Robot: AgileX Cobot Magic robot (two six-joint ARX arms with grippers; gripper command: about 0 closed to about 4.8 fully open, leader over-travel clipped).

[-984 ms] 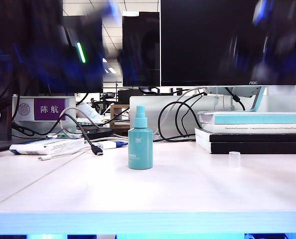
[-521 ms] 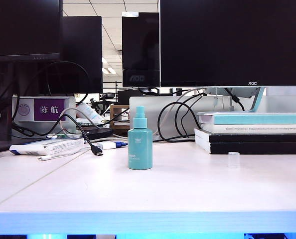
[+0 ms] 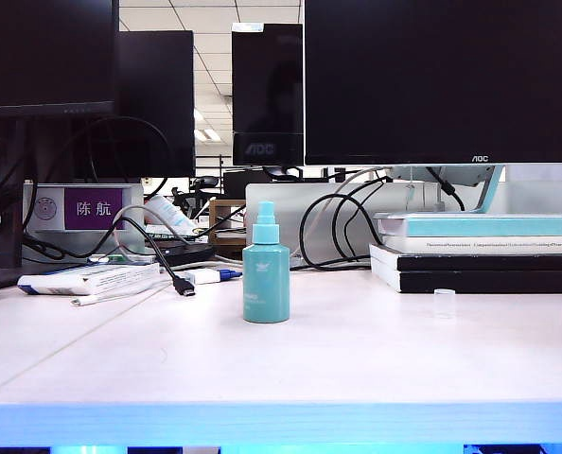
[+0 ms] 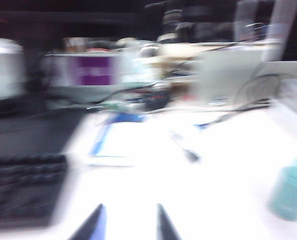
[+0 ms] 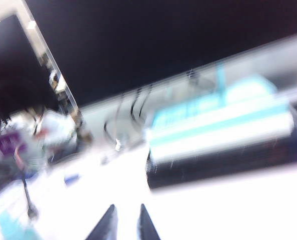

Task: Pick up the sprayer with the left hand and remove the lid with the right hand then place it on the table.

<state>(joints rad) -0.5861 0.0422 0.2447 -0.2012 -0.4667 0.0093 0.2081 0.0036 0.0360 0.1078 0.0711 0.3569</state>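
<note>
A: What can you see from the front?

B: The teal spray bottle (image 3: 266, 272) stands upright near the middle of the white bench (image 3: 290, 374). Its little clear lid (image 3: 444, 302) is off and stands well apart on the right, just in front of a stack of books (image 3: 480, 251). No arm shows here.

A: And from the left wrist?

B: It is blurry. The left gripper (image 4: 127, 222) hangs above the bench with two dark tips that have a gap between them and nothing held. The spray bottle (image 4: 290, 194) is off to one side, apart from it. A black keyboard (image 4: 23, 187) lies on the other side.

A: And the right wrist?

B: Blurry too. The right gripper (image 5: 124, 224) has its jaws close together with a thin gap, and nothing between them. The books (image 5: 221, 127) lie beyond it.
</note>
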